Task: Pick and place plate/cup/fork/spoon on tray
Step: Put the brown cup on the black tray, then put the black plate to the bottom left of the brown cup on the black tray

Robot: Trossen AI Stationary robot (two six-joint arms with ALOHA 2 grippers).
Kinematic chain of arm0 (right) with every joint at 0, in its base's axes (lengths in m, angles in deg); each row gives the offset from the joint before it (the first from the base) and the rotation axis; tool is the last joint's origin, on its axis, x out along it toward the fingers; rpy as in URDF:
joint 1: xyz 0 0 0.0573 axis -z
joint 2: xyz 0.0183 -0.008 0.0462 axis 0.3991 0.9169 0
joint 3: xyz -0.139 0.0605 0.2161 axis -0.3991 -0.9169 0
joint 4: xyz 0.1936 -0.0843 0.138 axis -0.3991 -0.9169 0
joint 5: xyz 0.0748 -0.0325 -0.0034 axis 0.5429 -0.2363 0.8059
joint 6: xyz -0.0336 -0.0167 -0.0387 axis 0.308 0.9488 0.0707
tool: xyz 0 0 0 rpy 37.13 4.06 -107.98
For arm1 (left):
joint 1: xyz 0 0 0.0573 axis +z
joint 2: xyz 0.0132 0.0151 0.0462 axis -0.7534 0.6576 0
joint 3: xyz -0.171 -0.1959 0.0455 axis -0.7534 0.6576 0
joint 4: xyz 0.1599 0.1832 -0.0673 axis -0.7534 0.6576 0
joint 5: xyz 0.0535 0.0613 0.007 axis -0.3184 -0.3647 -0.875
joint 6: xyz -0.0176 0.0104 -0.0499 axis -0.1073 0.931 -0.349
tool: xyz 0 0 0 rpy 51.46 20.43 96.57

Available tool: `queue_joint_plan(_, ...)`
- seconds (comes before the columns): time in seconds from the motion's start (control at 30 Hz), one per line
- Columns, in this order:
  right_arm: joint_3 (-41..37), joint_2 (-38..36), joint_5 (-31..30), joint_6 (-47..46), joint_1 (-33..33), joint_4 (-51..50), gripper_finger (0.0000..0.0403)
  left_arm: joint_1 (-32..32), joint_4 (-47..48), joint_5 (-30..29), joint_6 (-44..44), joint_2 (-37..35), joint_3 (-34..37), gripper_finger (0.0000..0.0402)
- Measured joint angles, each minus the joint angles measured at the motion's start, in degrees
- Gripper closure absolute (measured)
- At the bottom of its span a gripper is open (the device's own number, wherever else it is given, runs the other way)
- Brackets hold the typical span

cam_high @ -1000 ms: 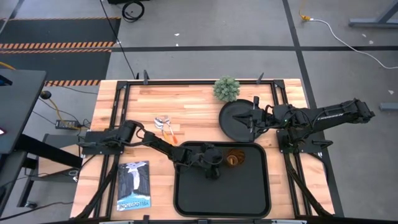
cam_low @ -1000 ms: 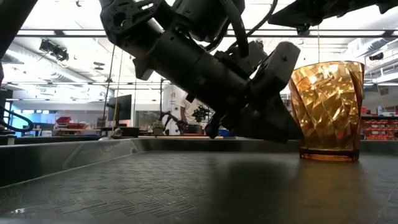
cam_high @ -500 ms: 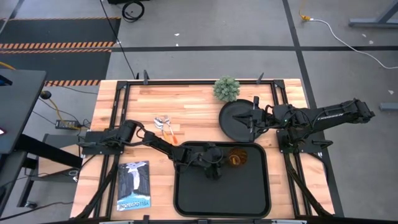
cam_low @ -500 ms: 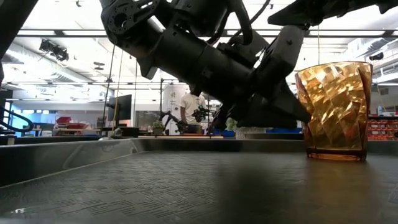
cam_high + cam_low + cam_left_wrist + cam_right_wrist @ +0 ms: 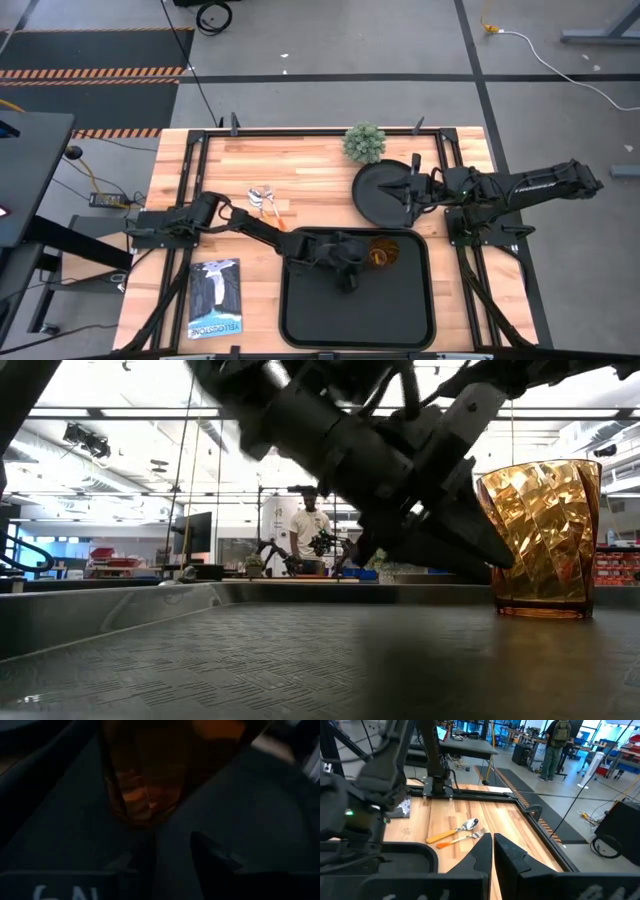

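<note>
The wooden tabletop (image 5: pixel 320 170) carries everything. The tray (image 5: pixel 300 320) lies at its near middle edge, flat, with the cup (image 5: pixel 381 253) standing upright in its far right corner. The plate (image 5: pixel 375 195) rests on the wood just beyond that corner, apart from the tray. The left arm reaches in low over the tray from the left, and the left pincer (image 5: pixel 362 256) sits right beside the cup on its left side; in the low view its dark fingers (image 5: pixel 470 545) overlap the cup's (image 5: pixel 545 540) lower left flank. In the left wrist view the amber cup (image 5: pixel 150 775) shows ahead, beyond the tips of the fingers, whose jaws stand partly apart, but whether they touch the cup I cannot tell. The right pincer (image 5: pixel 412 192) hovers over the plate's middle; in its wrist view the two fingertips (image 5: pixel 492 847) meet at a point, jaws closed, gripping nothing visible. The spoon (image 5: pixel 262 197) and fork (image 5: pixel 268 206) lie together on bare wood left of the plate, well apart from both pincers.
</note>
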Motion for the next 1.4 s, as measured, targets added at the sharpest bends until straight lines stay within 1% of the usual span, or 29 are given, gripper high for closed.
queue_joint_plan(0.1, 0.0, -1.0, -0.2, -0.4, 0.0, -1.7, 0.0378, 0.0, 10.3, 0.0, 1.8, 0.0, -6.0, 0.0274)
queue_joint_plan(0.23, 0.0, -1.9, -0.5, -1.2, 0.0, -2.1, 0.0378, 0.2, 18.4, -0.1, 3.3, 0.1, -12.0, 0.0274)
queue_joint_plan(0.3, 0.0, -2.1, -0.5, -1.3, 0.0, -2.2, 0.0378, 0.6, 20.7, -0.2, 3.9, 0.2, -12.9, 0.0274)
queue_joint_plan(0.5, 0.0, -2.1, -0.2, -1.3, 0.0, -2.2, 0.0378, 1.6, 20.5, -0.5, 4.4, 0.4, -12.3, 0.0274)
queue_joint_plan(0.67, 0.0, -2.1, -0.2, -1.3, 0.0, -2.1, 0.0378, 1.5, 17.4, -2.1, 5.9, 2.3, -12.2, 0.0274)
queue_joint_plan(0.73, 0.0, -2.0, -0.2, -1.3, 0.0, -2.2, 0.0378, 1.5, 13.6, -2.5, 5.9, 3.7, -12.4, 0.0274)
queue_joint_plan(0.77, 0.0, -2.0, -0.1, -1.3, 0.0, -2.1, 0.0378, 1.4, 14.0, -2.8, 6.2, 3.9, -12.2, 0.0274)
queue_joint_plan(0.97, 0.0, -2.2, 0.1, -1.3, 0.0, -2.2, 0.0378, 1.8, 5.0, -3.3, 7.2, 8.1, -12.3, 0.0274)
queue_joint_plan(1.03, 0.0, -2.2, 0.1, -1.3, 0.0, -2.0, 0.0378, 1.9, 3.7, -3.4, 7.3, 8.8, -12.2, 0.0274)
queue_joint_plan(1.1, 0.0, -2.2, 0.1, -1.3, 0.0, -2.0, 0.0378, 2.2, -1.3, -3.5, 7.3, 10.2, -12.4, 0.0274)
queue_joint_plan(1.4, 0.0, -2.1, 0.1, -1.3, 0.0, -1.8, 0.0378, 2.5, -5.7, -5.9, 8.7, 10.2, -12.3, 0.0274)
